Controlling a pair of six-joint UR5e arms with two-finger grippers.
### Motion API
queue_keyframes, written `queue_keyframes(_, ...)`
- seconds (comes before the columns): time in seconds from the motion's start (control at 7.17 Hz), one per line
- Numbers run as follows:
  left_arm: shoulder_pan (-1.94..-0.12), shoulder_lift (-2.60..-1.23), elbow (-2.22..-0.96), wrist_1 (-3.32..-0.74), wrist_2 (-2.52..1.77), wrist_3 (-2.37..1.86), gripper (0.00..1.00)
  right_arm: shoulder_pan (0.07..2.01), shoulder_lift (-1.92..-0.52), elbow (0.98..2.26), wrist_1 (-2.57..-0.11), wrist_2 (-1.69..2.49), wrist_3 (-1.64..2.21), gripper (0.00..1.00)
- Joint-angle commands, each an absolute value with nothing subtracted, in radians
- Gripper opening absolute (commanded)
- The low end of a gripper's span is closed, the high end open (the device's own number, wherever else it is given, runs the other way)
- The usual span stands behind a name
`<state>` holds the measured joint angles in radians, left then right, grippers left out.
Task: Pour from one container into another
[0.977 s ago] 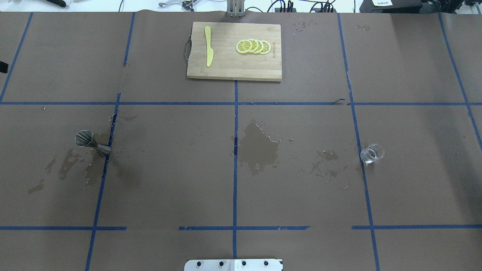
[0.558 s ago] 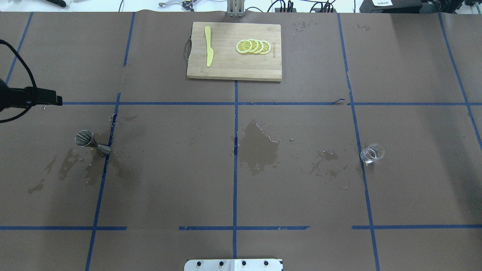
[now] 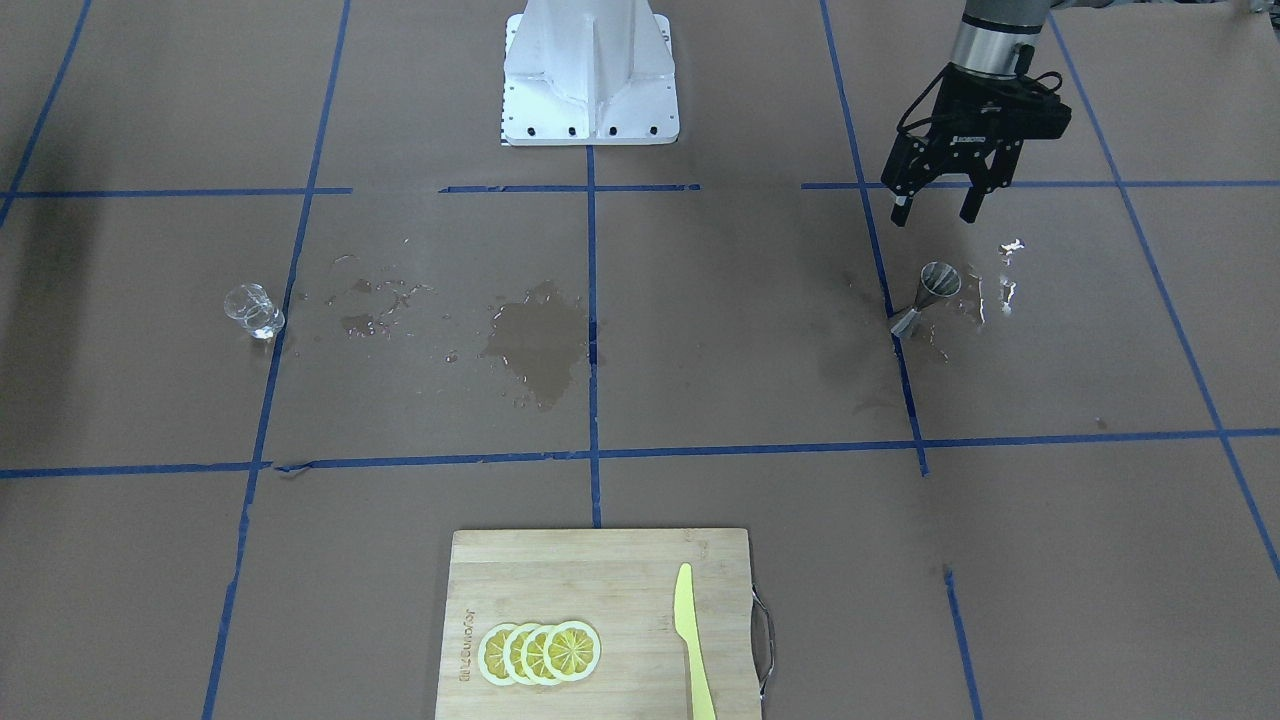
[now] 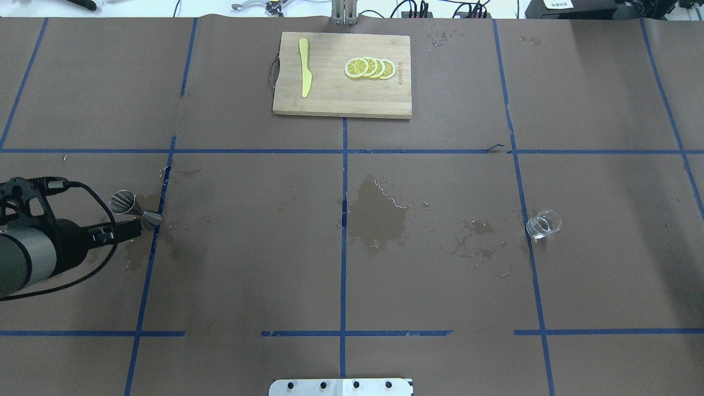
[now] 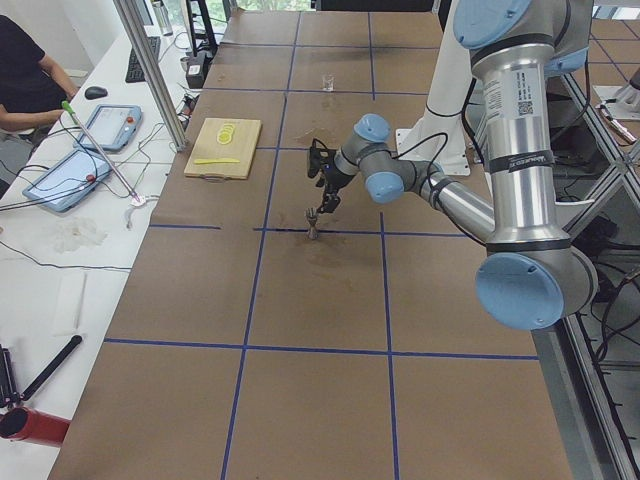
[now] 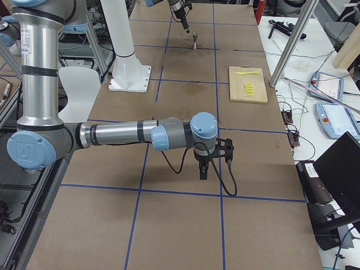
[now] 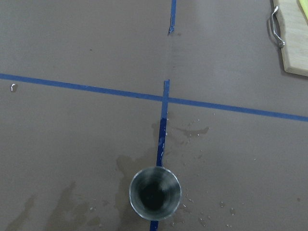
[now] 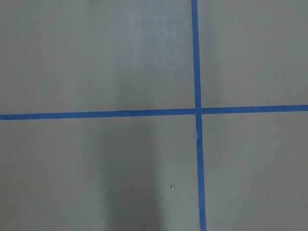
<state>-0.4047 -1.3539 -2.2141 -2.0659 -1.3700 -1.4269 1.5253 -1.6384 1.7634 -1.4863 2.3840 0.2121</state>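
Approach phase: left gripper point(image 3: 935, 212), jaws wide and empty, is held over upright jigger point(image 3: 930, 288), upper right of front view. Glass cup point(image 3: 253, 310) is seen mid-left, untouched. Descent onto jigger's waist is judged reqd next. Right gripper point(image 6: 203, 172): open, empty.

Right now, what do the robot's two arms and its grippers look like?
The left arm and right arm are silver tubes with pale-blue rounded joint caps; the left bears a white sticker. The left gripper is black, two-fingered, with white lettering and looping black cable.

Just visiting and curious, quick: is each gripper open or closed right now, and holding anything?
Left gripper: open, holding nothing.
Right gripper: open, holding nothing.
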Motion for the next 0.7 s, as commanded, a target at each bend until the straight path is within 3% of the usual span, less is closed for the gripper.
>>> queue_keyframes(0.0,-0.28,-1.353,-2.2,-2.017,-1.145,-1.508,1.0,1.487,-1.637,1.821,-1.488,2.373,0.292,1.0)
queue_keyframes(0.56,-0.232,-1.416,-2.046,-1.997,-0.898,-1.6,1.0,1.295,-1.634,1.968,-1.489,2.257,0.599,1.0)
